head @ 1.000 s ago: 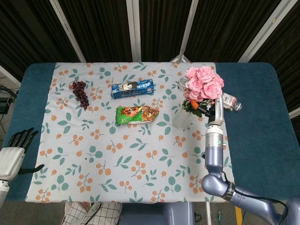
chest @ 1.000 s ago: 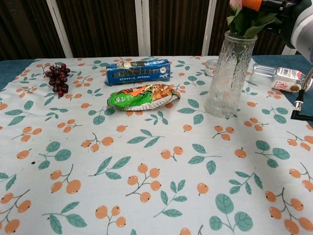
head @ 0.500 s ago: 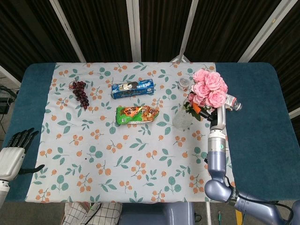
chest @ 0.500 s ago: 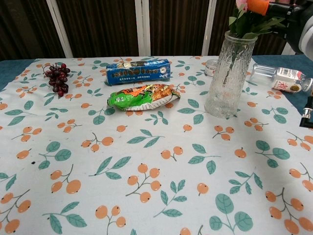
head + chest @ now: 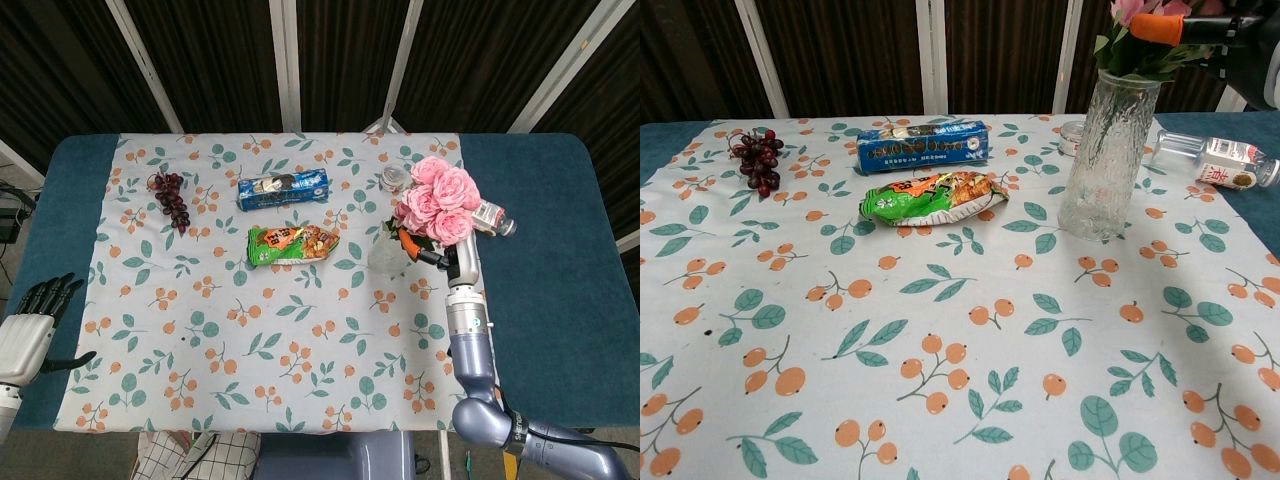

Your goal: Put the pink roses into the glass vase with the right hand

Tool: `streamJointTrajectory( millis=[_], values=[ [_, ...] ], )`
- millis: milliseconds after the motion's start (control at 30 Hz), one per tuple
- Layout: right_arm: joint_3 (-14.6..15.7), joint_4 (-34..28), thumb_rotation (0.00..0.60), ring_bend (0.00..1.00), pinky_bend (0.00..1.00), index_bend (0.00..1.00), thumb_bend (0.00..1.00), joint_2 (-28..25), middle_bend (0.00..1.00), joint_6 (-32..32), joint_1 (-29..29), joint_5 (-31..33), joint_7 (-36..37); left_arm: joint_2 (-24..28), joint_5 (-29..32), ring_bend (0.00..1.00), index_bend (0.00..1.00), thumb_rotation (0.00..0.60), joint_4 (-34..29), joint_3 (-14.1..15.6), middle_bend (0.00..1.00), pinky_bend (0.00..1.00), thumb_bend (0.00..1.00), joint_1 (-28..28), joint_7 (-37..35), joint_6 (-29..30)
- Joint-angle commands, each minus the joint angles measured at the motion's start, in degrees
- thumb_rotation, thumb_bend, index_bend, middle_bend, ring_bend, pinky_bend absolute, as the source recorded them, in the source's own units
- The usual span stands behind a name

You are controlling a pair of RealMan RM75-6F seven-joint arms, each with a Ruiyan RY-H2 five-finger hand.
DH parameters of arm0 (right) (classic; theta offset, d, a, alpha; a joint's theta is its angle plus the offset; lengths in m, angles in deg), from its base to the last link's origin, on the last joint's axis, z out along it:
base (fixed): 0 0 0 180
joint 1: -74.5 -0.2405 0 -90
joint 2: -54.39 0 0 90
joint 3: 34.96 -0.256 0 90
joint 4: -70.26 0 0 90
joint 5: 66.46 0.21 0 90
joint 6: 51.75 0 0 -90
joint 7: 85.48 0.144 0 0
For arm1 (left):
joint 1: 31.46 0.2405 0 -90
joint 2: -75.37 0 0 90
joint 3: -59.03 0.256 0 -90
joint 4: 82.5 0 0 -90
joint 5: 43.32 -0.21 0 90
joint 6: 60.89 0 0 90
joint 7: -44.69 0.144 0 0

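The pink roses point(image 5: 436, 199) stand above the glass vase point(image 5: 1108, 152), their green leaves point(image 5: 1137, 58) at its mouth and the stems reaching down inside the glass. My right hand point(image 5: 1228, 38) holds the bunch from the right, an orange-tipped finger point(image 5: 1161, 28) against the stems just above the rim. From the head view the blooms hide the mouth of the vase point(image 5: 384, 259), and the right hand point(image 5: 430, 250) is dark beneath them. My left hand point(image 5: 27, 328) hovers open over the table's front left edge, holding nothing.
A clear bottle point(image 5: 1218, 160) lies on its side right of the vase, with a small tin point(image 5: 1073, 134) behind the vase. Left of the vase lie a green snack bag point(image 5: 933, 196), a blue biscuit pack point(image 5: 923, 146) and dark grapes point(image 5: 756, 156).
The right hand has come down a little with the roses, bringing leaves and stems lower into the vase. The forearm has drawn back toward me. The left hand is still.
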Motion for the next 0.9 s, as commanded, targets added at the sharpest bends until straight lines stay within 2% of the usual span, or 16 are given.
streamJointTrajectory(
  millis=[33, 267, 533, 900],
  values=[
    [-0.06, -1.09, 0.6, 0.0, 0.0, 0.0, 0.32, -1.16, 0.0, 0.37, 0.57, 0.29, -0.28, 0.03, 0.05, 0.0, 0.0, 0.6, -0.08, 0.0, 0.0, 0.0, 0.0, -0.01, -0.09, -0.05],
    [1.71, -2.95, 0.6, 0.0, 0.0, 0.0, 0.32, -4.41, 0.0, 0.29, 2.58, -0.93, -1.83, 0.12, 0.13, 0.0, 0.0, 0.6, -0.19, 0.03, 0.0, 0.0, 0.0, -0.03, -0.15, -0.19],
    [5.66, -3.2, 0.6, 0.0, 0.0, 0.0, 0.32, -9.56, 0.0, 1.49, 5.74, -2.35, -4.15, 0.14, 0.18, 0.0, 0.0, 0.6, -0.38, 0.12, 0.0, 0.0, 0.0, -0.03, -0.08, -0.34],
    [8.32, -5.4, 0.6, 0.0, 0.0, 0.0, 0.32, -15.27, 0.0, 7.97, 4.97, -2.09, -7.65, -0.04, 0.66, 0.0, 0.0, 0.6, -0.74, -0.03, 0.0, 0.0, 0.0, -0.21, 0.52, -0.71]
  ],
)
